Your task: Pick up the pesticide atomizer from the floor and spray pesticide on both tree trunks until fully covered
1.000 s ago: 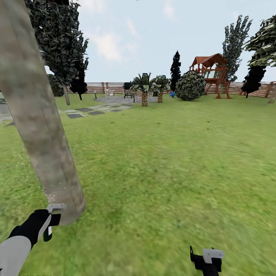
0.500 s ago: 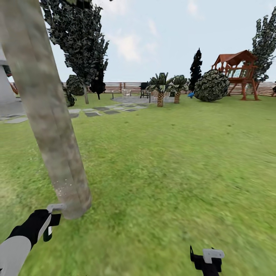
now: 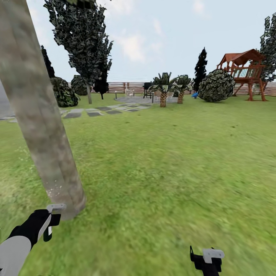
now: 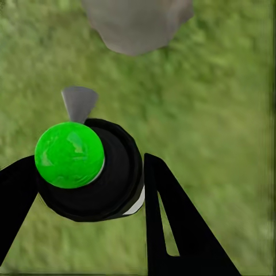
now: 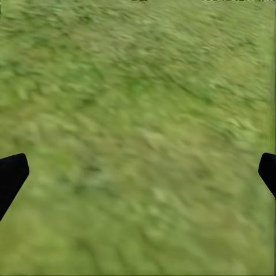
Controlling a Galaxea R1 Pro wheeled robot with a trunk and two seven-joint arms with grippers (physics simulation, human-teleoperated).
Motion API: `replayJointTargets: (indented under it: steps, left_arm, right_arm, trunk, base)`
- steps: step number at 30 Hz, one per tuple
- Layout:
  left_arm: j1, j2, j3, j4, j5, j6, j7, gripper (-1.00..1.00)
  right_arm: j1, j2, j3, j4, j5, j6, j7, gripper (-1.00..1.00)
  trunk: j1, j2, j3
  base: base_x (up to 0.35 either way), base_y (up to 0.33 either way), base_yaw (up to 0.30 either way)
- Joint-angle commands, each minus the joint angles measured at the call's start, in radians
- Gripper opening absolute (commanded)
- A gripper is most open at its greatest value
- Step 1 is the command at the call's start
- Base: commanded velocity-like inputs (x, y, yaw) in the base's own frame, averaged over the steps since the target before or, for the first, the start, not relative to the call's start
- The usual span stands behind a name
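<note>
Your head view swings left: the tree trunk [image 3: 42, 126] sits slightly further left than half a second ago, and the playhouse [image 3: 245, 71] drifts right.

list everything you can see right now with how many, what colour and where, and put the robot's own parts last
tree trunk: one, mottled grey-beige, near left
pesticide atomizer: one, black with green cap, between the left gripper's fingers
palms: two, short, centre background
round shrub: one, dark green, right background
play tower: one, red-brown, far right
fence: one, brown, along the back
stepping slabs: several, grey, left midground
lawn: green, underfoot
left gripper: one, black, lower left, beside the trunk's base
right gripper: one, black, bottom right, open over grass
</note>
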Motion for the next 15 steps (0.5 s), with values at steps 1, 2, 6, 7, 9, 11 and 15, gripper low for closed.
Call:
replayJointTargets:
  steps: [1, 2, 6, 7, 9, 11, 15]
  left_arm:
    - [0.0, 0.0, 0.0, 0.0, -0.001, 0.0, 0.0, -1.0]
    - [0.0, 0.0, 0.0, 0.0, 0.0, 0.0, 0.0, -1.0]
    - [0.0, 0.0, 0.0, 0.0, -0.001, 0.0, 0.0, -1.0]
    - [0.0, 0.0, 0.0, 0.0, 0.0, 0.0, 0.0, -1.0]
    - [0.0, 0.0, 0.0, 0.0, 0.0, 0.0, 0.0, -1.0]
    - [0.0, 0.0, 0.0, 0.0, -0.001, 0.0, 0.0, -1.0]
    - [0.0, 0.0, 0.0, 0.0, 0.0, 0.0, 0.0, -1.0]
  right_arm:
    - [0.0, 0.0, 0.0, 0.0, 0.0, 0.0, 0.0, 1.0]
    - [0.0, 0.0, 0.0, 0.0, 0.0, 0.0, 0.0, 1.0]
    - [0.0, 0.0, 0.0, 0.0, 0.0, 0.0, 0.0, 1.0]
    - [0.0, 0.0, 0.0, 0.0, 0.0, 0.0, 0.0, 1.0]
    - [0.0, 0.0, 0.0, 0.0, 0.0, 0.0, 0.0, 1.0]
    - [0.0, 0.0, 0.0, 0.0, 0.0, 0.0, 0.0, 1.0]
    - [0.0, 0.0, 0.0, 0.0, 0.0, 0.0, 0.0, 1.0]
  trunk:
    - [0.0, 0.0, 0.0]
    - [0.0, 0.0, 0.0]
    - [0.0, 0.0, 0.0]
    - [0.0, 0.0, 0.0]
    - [0.0, 0.0, 0.0]
    - [0.0, 0.0, 0.0]
    - [0.0, 0.0, 0.0]
  base:
    - [0.087, -0.265, 0.221]
    - [0.087, -0.265, 0.249]
    - [0.087, -0.265, 0.27]
    - [0.087, -0.265, 0.277]
    - [0.087, -0.265, 0.277]
    - [0.088, -0.265, 0.278]
    - [0.091, -0.265, 0.278]
